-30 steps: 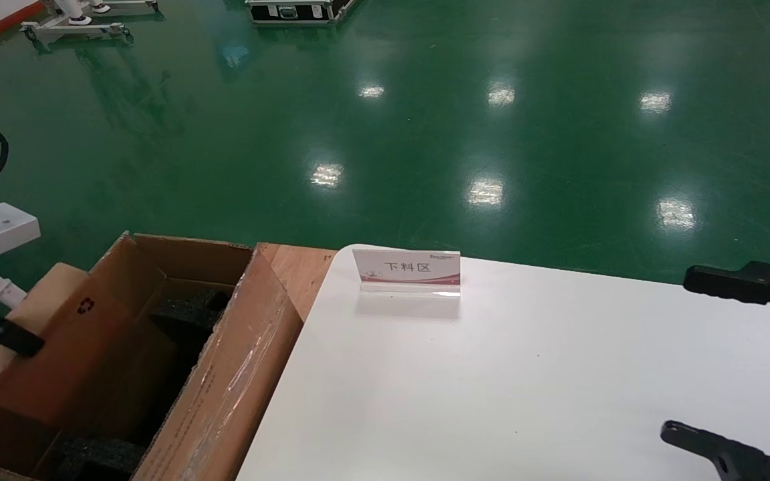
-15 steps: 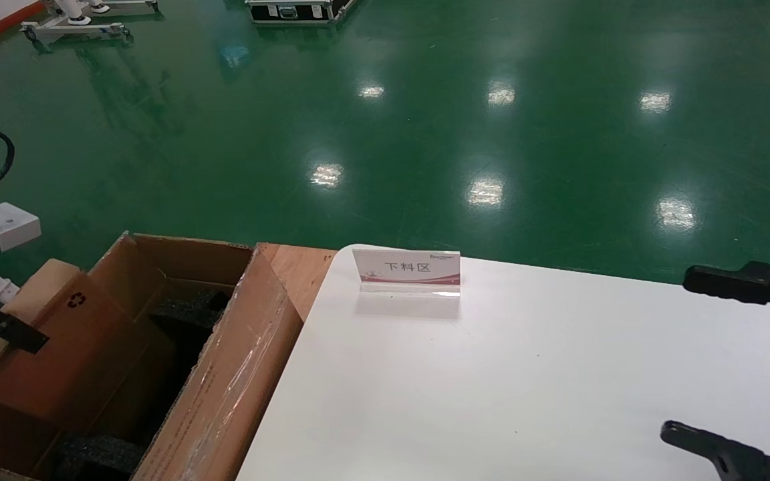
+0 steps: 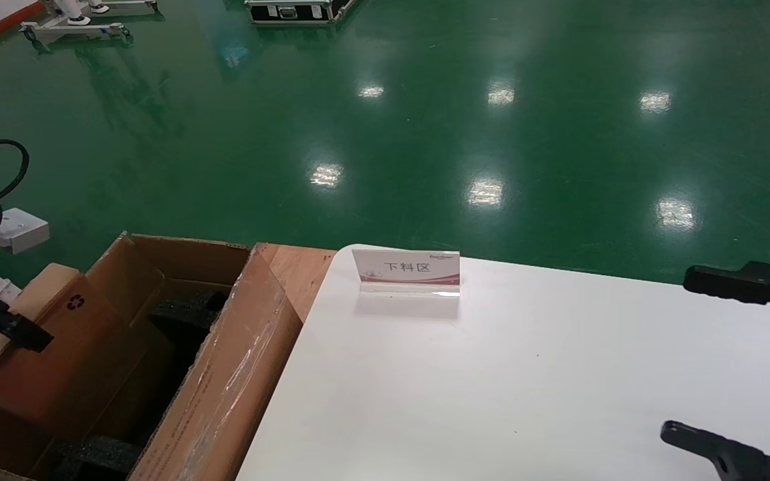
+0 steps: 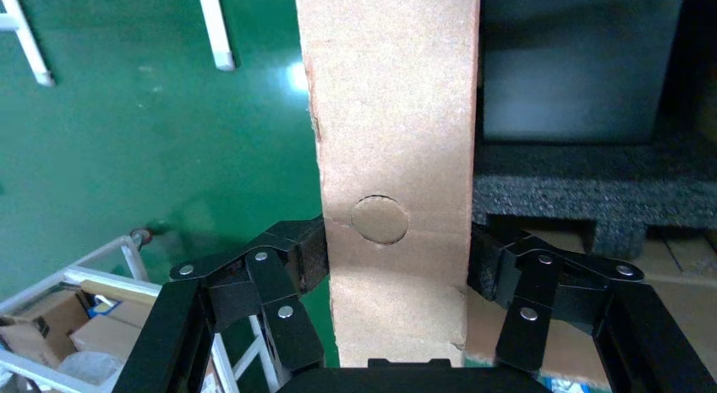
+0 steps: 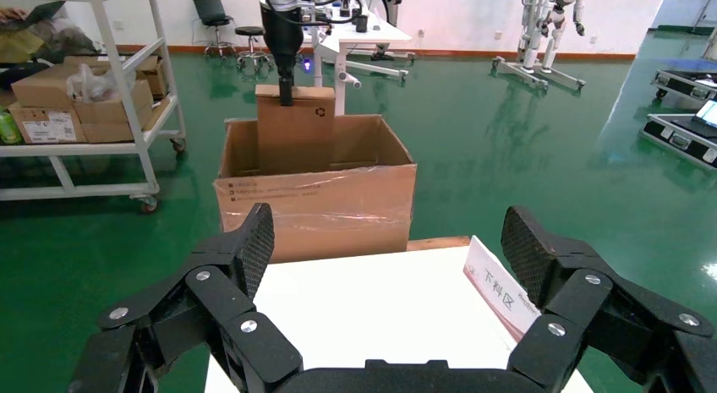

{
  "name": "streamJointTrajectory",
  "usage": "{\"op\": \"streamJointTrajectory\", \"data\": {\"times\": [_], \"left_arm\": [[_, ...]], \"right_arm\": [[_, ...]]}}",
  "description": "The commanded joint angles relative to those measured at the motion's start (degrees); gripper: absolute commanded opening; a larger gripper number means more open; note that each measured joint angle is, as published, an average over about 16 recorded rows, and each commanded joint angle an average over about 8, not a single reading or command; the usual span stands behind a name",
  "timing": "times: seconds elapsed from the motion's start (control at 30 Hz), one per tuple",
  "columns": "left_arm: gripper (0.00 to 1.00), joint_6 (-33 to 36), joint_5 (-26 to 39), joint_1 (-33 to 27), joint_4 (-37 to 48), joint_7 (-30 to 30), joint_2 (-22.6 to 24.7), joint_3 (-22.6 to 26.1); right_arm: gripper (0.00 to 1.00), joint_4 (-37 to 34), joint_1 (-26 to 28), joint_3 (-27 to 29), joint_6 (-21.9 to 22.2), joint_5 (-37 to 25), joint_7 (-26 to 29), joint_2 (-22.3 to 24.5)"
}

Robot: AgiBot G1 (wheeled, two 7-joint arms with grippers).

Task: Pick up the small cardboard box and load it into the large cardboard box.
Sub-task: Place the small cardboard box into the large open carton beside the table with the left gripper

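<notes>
I'm gripping the small cardboard box (image 3: 57,347) in my left gripper (image 4: 396,262), pads pinching its narrow edge. It's plain, slim, light brown, recycling mark showing, standing partly inside the large cardboard box (image 3: 224,394) above black foam (image 4: 583,190). My right gripper (image 5: 389,249) is hanging wide open over the white table (image 3: 525,387).

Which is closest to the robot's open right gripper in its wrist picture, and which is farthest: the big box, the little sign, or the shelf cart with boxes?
From the right gripper, over the white table:
1. The little sign, on the table just ahead.
2. The large cardboard box, past the table's far edge.
3. The shelf cart, farther back and off to one side.
</notes>
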Motion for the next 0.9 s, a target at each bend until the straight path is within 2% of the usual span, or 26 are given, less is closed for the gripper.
{"op": "streamJointTrajectory", "data": {"times": [0.03,0.37,0.9], "left_arm": [[0.0,-0.7,0.0,0.6,0.6,-0.2,0.3,0.0],[0.0,-3.6,0.6,3.1,2.2,-2.1,2.0,-0.1],[0.0,-6.1,0.8,10.3,3.4,-5.6,4.8,1.1]], "right_arm": [[1.0,0.0,0.0,0.0,0.0,0.0,0.0,0.0],[1.0,0.0,0.0,0.0,0.0,0.0,0.0,0.0],[1.0,0.0,0.0,-0.1,0.0,0.1,0.0,0.0]]}}
